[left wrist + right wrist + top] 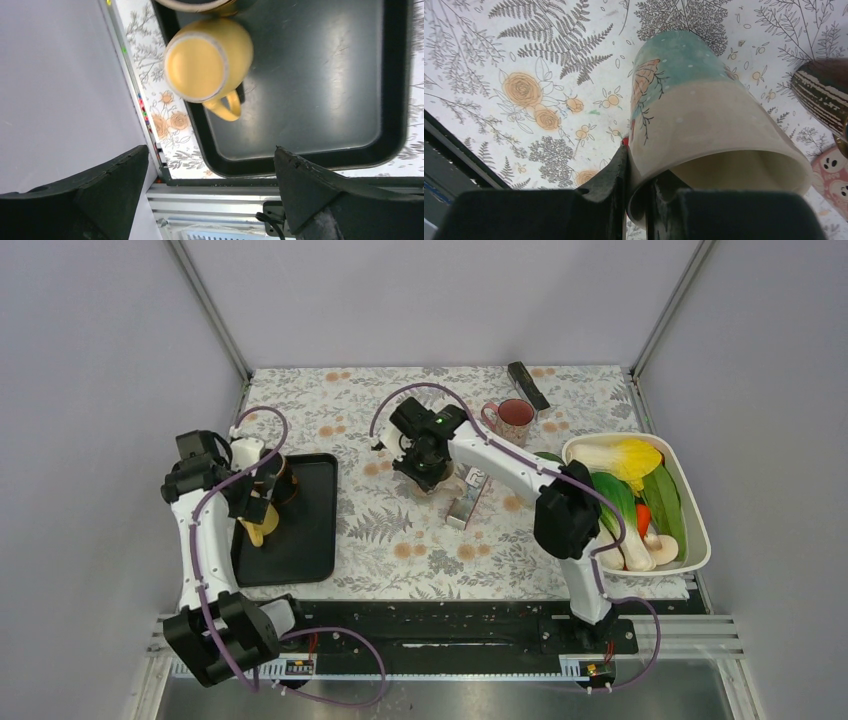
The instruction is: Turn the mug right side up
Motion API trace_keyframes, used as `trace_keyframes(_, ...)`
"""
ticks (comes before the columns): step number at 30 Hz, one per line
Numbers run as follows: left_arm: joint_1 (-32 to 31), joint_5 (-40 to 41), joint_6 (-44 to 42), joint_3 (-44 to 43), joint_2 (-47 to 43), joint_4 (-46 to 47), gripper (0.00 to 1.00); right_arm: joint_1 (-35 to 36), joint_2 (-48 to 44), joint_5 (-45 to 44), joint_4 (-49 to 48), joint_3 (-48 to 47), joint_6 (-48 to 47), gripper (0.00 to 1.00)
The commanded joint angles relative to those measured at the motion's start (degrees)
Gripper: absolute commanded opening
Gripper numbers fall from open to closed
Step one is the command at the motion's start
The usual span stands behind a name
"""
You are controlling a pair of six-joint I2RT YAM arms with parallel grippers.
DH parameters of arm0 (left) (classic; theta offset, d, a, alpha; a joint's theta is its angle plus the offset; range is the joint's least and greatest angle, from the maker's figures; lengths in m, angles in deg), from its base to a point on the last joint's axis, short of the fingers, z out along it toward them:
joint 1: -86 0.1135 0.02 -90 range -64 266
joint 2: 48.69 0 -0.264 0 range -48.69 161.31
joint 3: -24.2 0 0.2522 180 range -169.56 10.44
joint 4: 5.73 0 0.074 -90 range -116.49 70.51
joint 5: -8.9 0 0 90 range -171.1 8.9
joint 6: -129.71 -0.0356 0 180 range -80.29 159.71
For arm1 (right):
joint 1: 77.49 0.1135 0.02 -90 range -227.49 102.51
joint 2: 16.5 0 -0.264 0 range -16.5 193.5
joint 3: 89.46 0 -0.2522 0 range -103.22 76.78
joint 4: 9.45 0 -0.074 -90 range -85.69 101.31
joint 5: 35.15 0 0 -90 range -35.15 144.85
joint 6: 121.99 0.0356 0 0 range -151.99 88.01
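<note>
Turning judged partway done.

Item: teal-and-cream mug [684, 110], at the middle of the floral table [400, 530], beneath the right arm's wrist. Attitude: tilted, open mouth towards the wrist camera, closed base towards the cloth. It is therefore not mouth-down, yet not standing on its own either. Whether the base touches the cloth cannot be told from either view. Left to do, as judged: bring it plumb, seat the base, let go.

Right gripper [636, 172]: jaws all but closed, pinching the mug's wall at the rim, with one finger outside and one inside the mouth. Only the wall's thickness lies between them.

Left gripper [209, 155]: jaws spread wide with nothing between them, hovering over the black tray [320, 100] at the table's 9 o'clock. A yellow mug [207, 60] sits on that tray, at 12 o'clock from the fingers in the wrist view, untouched. Whether its pale round face is base or interior cannot be told.

Neighbours in the top view: pink mug [515, 418], upright, at 1 o'clock from the held mug and apart from it; white bin of vegetables [700, 530] at 3 o'clock, well apart.
</note>
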Motion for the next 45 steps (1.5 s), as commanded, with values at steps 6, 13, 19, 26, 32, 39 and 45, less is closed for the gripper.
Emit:
trace_keyframes(6, 8.6, -3.3, -3.9, 4.3, 6.2, 6.3, 0.93, 1.6, 8.6, -14.2, 14.7, -17.4, -8.1, 0.00)
trace_keyframes(13, 9.2, -6.6, -0.7, 11.9, 11.3, 15.0, 0.68, 1.9, 13.9, -15.5, 16.3, -21.9, -8.2, 0.15)
trace_keyframes(19, 9.3, -7.8, 0.2, 14.4, 14.7, 18.9, 0.53, 2.1, 12.3, -14.3, 15.6, -21.4, -7.2, 0.56)
trace_keyframes(26, 9.4, -8.9, 0.5, 14.4, 16.6, 20.4, 0.19, 2.6, 6.9, -13.0, 12.7, -17.9, -5.4, 0.66)
trace_keyframes(32, 9.7, -9.1, 0.0, 14.8, 15.2, 19.6, 0.00, 2.9, 0.1, -13.5, 8.6, -10.5, -3.7, 0.67)
trace_keyframes(39, 10.2, -12.9, -1.3, 14.0, 3.2, 11.6, 0.00, 3.0, -11.4, -12.3, -3.1, 2.0, -2.3, 0.99)
trace_keyframes(45, 10.2, -16.9, -2.4, 10.0, -3.4, 4.1, 0.00, 2.9, -20.7, -9.8, -18.7, 11.4, 2.8, 0.99)
